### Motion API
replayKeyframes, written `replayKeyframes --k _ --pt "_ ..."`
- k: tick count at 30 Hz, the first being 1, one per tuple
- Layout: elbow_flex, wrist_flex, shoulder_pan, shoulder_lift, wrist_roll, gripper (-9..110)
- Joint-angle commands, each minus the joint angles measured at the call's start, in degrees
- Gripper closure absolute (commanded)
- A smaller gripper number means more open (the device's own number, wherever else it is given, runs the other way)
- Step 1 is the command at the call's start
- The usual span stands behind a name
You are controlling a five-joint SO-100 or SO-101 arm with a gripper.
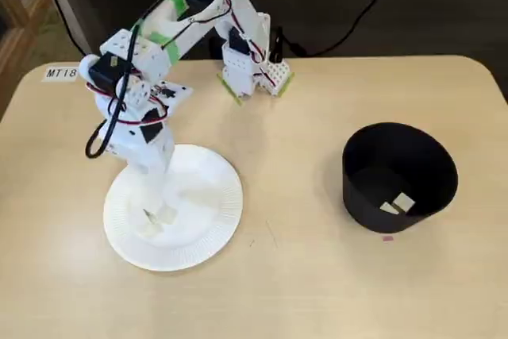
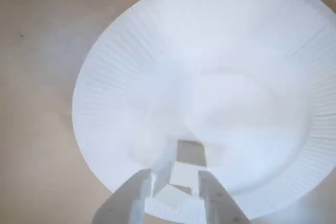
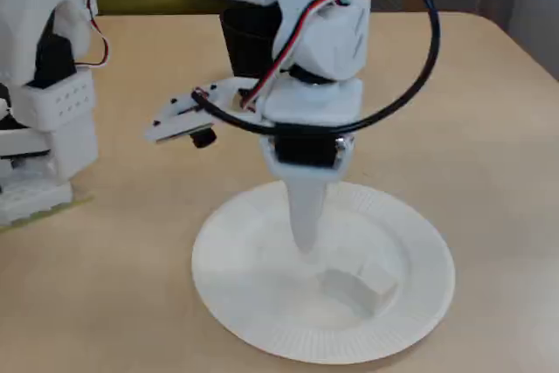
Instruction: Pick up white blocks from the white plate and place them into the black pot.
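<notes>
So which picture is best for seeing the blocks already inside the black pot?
The fixed view from above: it looks down into the black pot, where white blocks lie on its floor. The other fixed view shows only a piece of the pot's wall behind the arm. The wrist view shows just the white plate, no pot.

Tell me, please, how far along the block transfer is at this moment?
Done: two white blocks lie inside the black pot. In hand: the gripper is down over the white plate, jaws open, not yet around a block. Left: at least two blocks remain there.
</notes>
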Motion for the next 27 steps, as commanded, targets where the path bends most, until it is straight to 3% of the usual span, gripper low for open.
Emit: replayKeyframes --k 1,20,27 --pt "-2.46 0.35 -1.32 0.18 0.09 85" --pt "-5.98 0.35 -2.29 -4.13 13.80 83" --pt "-10.20 0.26 -2.20 -8.53 14.59 83"
